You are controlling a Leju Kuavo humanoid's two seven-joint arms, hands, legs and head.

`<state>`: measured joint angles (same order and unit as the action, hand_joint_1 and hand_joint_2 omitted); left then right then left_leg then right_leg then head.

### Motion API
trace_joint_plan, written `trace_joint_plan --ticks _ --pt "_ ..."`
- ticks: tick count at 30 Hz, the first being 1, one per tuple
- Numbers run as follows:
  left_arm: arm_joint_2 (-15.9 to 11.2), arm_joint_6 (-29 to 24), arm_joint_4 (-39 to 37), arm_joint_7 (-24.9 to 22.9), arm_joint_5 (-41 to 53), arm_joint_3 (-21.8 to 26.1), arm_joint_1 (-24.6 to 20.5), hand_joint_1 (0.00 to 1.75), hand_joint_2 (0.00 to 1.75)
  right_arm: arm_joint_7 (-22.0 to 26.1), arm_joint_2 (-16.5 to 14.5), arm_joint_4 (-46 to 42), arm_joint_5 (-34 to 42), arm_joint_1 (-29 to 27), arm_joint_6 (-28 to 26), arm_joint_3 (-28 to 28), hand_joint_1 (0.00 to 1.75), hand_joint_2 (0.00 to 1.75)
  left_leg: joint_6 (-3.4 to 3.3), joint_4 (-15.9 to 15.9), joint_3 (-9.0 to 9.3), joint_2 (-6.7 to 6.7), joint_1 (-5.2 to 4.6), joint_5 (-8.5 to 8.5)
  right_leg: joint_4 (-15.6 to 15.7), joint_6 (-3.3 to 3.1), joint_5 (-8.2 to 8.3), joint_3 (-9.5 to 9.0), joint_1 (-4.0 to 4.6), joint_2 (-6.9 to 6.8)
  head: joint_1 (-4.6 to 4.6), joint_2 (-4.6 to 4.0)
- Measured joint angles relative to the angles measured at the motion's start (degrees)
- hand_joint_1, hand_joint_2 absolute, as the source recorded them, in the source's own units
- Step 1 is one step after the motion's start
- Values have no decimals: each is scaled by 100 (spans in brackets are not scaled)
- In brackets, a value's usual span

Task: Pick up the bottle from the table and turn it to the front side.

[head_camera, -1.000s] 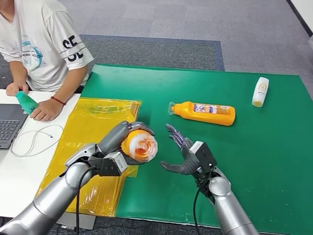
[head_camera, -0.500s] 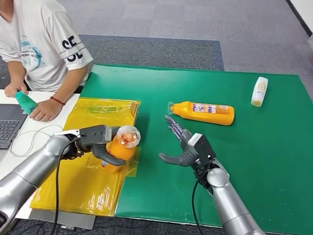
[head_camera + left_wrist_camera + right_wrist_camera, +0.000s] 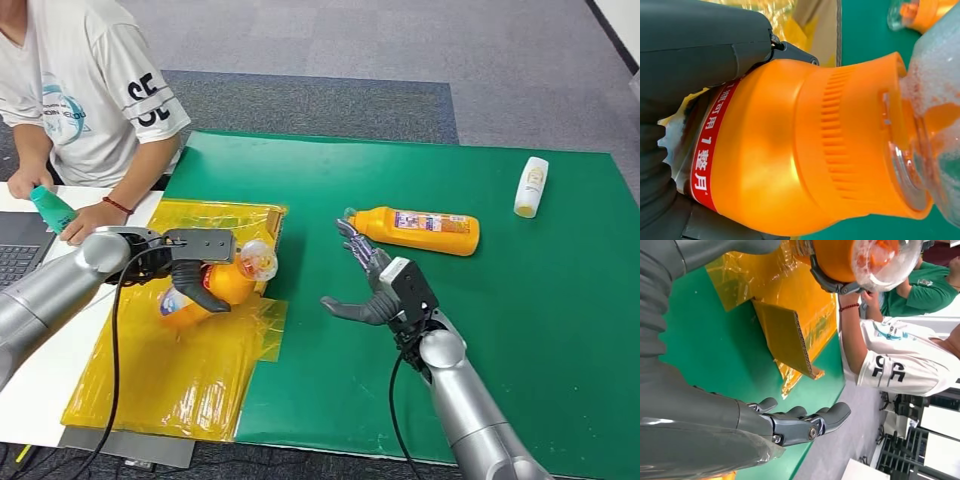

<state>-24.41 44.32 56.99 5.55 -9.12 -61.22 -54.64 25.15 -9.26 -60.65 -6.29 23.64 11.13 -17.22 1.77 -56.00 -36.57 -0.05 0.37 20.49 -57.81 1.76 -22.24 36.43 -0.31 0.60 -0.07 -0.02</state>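
My left hand (image 3: 192, 268) grips an orange bottle (image 3: 211, 286) with a clear cap (image 3: 257, 260), holding it tilted low over the yellow plastic sheet (image 3: 189, 360) at the table's left. The left wrist view shows that bottle (image 3: 798, 150) close up, with a red label band and foamy liquid in the cap (image 3: 930, 115). My right hand (image 3: 370, 290) hovers open over the green mat (image 3: 468, 330), fingers spread, holding nothing. A second orange bottle (image 3: 415, 231) lies on its side just beyond the right hand.
A small white bottle (image 3: 531, 186) lies at the mat's far right. A person in a white shirt (image 3: 83, 90) sits at the far left, a hand on a teal bottle (image 3: 53, 209) by a laptop (image 3: 19, 255). A cardboard edge (image 3: 785, 337) lies under the yellow sheet.
My left hand has carried the orange bottle left and down, from mid-air near the right hand to low over the yellow sheet, tilting it. The right hand stayed open and shifted slightly forward.
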Motion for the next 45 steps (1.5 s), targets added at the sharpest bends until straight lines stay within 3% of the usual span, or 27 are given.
trace_joint_plan --ticks 7,16,34,37,38,41,45 --pt "125 -529 -73 3 553 -561 -340 175 175 -73 -1 -105 -67 14 -91 29 0 175 0 0 -2 1 0 0 0 -1 1 2 0 1 1 0" --pt "369 -1077 -108 107 1478 -991 -427 175 175 -93 -1 -249 -177 -18 -101 105 0 175 0 0 -9 0 0 0 0 -1 2 6 0 0 0 1" --pt "412 -743 -108 342 318 -753 -105 175 175 -100 -67 -295 -208 -10 -33 139 0 175 0 0 -13 0 0 -1 -1 -1 4 9 1 0 1 1" --pt "404 -724 -107 331 265 -706 -96 133 175 -100 -78 -295 -208 -5 -33 139 0 175 0 0 -14 0 0 -1 -1 -1 4 9 1 0 1 1" --pt "400 -720 -107 320 255 -699 -96 89 175 -100 -79 -295 -208 -3 -33 139 0 175 0 0 -14 0 0 -1 -1 -1 4 9 1 0 1 1" --pt "380 -697 -106 289 221 -694 -96 0 175 -100 -81 -295 -208 4 -29 139 0 175 0 0 -14 0 0 -1 -1 -1 4 10 1 0 1 1" --pt "363 -707 -105 283 208 -668 -97 0 175 -102 -81 -295 -208 12 -27 139 0 175 0 0 -14 0 0 -1 -1 -1 4 10 1 -1 1 1"
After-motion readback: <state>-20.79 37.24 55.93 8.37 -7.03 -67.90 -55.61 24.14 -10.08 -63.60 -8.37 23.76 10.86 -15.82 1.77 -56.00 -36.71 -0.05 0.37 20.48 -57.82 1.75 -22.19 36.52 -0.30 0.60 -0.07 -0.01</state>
